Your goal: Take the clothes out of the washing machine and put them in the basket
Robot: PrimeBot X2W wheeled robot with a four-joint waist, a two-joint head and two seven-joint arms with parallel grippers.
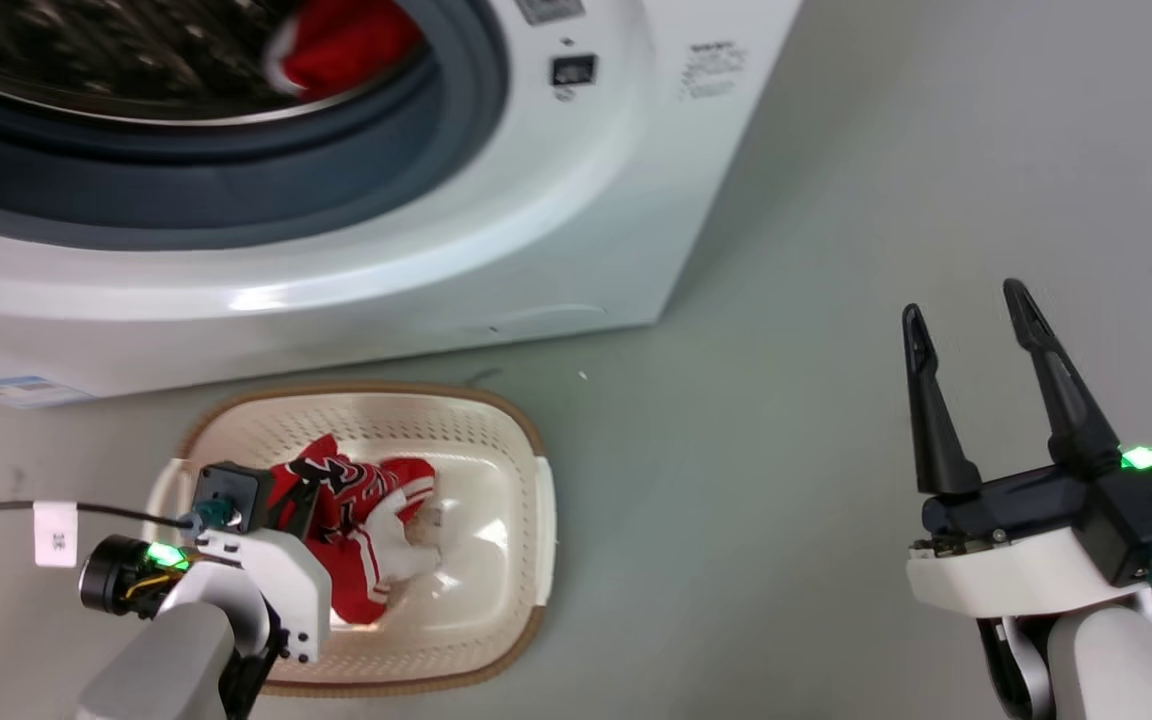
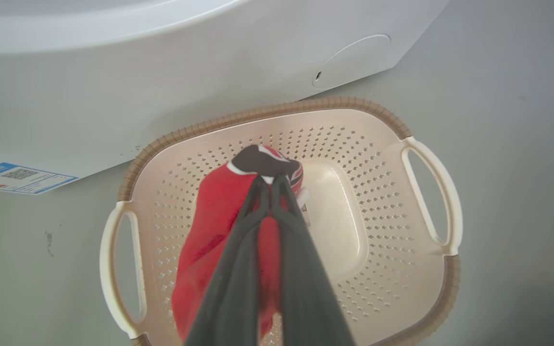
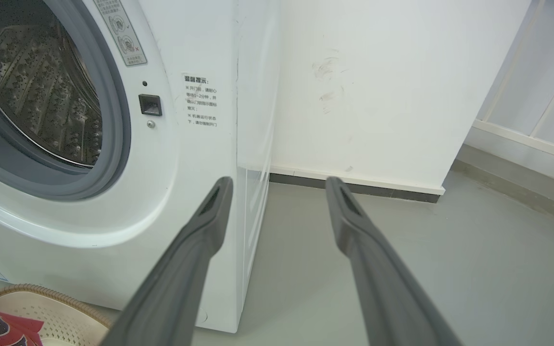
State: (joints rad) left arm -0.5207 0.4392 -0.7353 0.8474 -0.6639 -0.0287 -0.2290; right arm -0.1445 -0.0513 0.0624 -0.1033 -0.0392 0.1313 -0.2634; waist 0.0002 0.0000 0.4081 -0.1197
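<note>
A smooth pale grey floor [image 1: 786, 450] carries everything. Ahead of the right hand [image 1: 964, 298] it meets a plain white wall [image 3: 378, 96] edged with a dark skirting strip [image 3: 354, 185], and pale framed panels [image 3: 536, 96] stand further to that hand's right. The right hand hovers over bare floor, its two long dark fingers spread wide with nothing between them. Just to its left rises the large white front-loading washing machine [image 1: 536, 250], whose front carries a small grey warning sticker [image 3: 120, 31] and a dark latch socket [image 3: 150, 105] beside the grey-rimmed porthole. Inside the perforated shiny steel drum [image 3: 41, 86] lies a bright red garment with white trim [image 1: 346, 45], blurred. A small cream-white perforated plastic basket [image 2: 267, 111] with a brown rim and side handles sits on the floor just in front of the washer's base, directly under the left hand [image 2: 270, 180]. That hand's fingers are pressed together, pinching a fold of a bright red jersey [image 2: 219, 211] at a black, white-edged patch. The rest of the cloth drapes down onto the basket's bottom below the hand. Beyond the left hand the washer's white lower panel blocks the way, with a round service cap [image 2: 351, 60] up to the right and a blue label [image 2: 17, 177] low to the left. A thin black cable with a white tag [image 1: 56, 535] runs off the left wrist.
</note>
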